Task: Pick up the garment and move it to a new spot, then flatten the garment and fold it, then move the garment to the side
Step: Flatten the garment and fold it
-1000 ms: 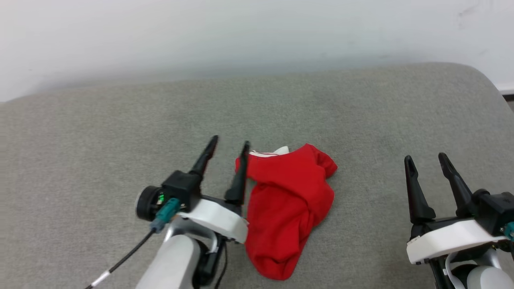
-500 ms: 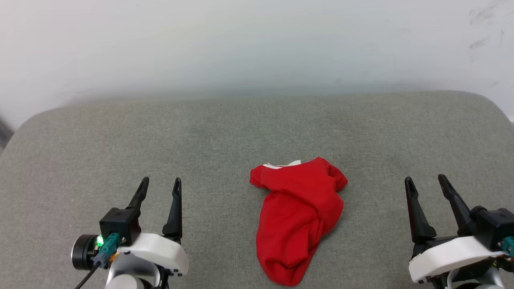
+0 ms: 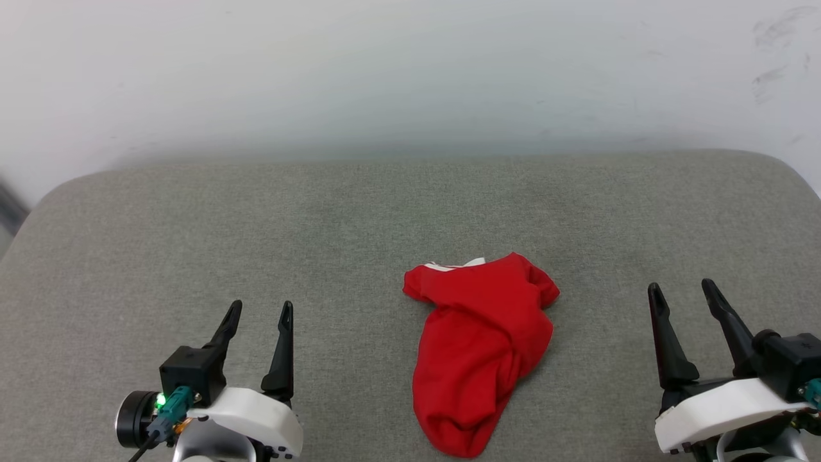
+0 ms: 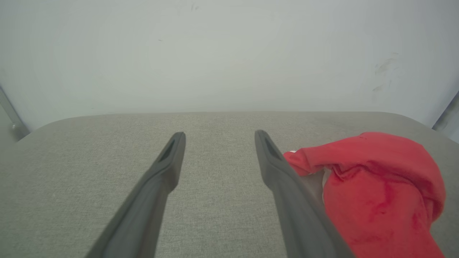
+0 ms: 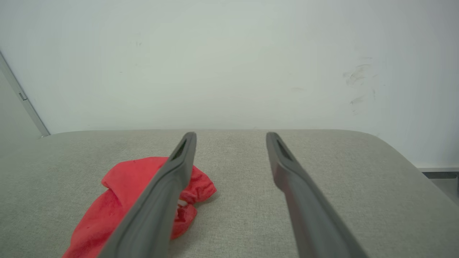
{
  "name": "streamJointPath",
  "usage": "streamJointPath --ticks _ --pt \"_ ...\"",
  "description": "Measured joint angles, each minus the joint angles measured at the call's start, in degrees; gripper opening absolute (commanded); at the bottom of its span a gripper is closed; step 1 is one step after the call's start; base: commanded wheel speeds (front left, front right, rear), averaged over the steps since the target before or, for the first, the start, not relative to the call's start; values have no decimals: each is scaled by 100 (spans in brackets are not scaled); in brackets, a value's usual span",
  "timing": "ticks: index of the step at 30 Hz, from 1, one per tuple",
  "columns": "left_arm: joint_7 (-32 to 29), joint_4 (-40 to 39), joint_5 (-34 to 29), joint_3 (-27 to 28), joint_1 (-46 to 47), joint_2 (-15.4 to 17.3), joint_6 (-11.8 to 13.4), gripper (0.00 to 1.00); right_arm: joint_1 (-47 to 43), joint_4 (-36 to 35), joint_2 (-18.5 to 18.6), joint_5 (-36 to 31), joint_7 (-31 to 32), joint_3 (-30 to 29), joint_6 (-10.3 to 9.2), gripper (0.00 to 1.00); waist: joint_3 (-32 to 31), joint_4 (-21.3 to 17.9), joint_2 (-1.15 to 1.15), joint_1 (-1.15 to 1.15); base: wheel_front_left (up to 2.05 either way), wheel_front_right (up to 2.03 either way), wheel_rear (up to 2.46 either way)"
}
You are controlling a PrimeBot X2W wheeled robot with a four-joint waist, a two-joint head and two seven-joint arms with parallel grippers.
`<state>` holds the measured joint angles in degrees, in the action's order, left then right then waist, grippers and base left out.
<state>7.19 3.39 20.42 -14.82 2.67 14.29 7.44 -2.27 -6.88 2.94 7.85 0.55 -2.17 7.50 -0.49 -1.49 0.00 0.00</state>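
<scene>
I see the garment [image 3: 481, 346] lying in a crumpled heap on the grey cushion [image 3: 321, 212], a little to the right of the middle and close to the near edge. It is between my two grippers and touches neither of them. The left gripper [image 3: 262, 304] is released, its jaws spread wide with nothing between them. It rests at the lower left, well apart from the cloth. The right gripper [image 3: 680, 283] is released and empty in the same way, at the lower right.

I judge the shirt to be light, soft and without any stiffness. It will hang and fold on itself when lifted, and it cannot break. The cushion under it is cloth too, so a thin layer may be hard to pinch. I would take hold at a raised fold. The bunched upper part near the white sleeve edge [image 3: 458, 264] looks good for this, because the cloth stands up there. For flattening, I think each gripper needs its own corner or shoulder.

There is much open cushion to the left and behind the heap, as far as the pale wall [image 3: 385, 77]. The near edge and the rounded right corner are closer, so I would not drag the cloth that way.
</scene>
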Motion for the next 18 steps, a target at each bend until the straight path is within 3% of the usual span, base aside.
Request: streamJointPath --ticks 6,12,18 --pt "-208 -56 -5 -166 475 -54 -62 100 5 -20 0 18 4 -47 0 100 40 92 0 0 0 0 0" --pt "-910 289 -27 -834 1590 -332 -603 100 131 -107 0 16 47 -32 1 100 301 147 0 0 0 0 0" --pt "-2007 947 7 -1444 2398 -454 -1133 100 299 -119 -1 16 57 43 1 100 623 82 0 0 0 0 0"
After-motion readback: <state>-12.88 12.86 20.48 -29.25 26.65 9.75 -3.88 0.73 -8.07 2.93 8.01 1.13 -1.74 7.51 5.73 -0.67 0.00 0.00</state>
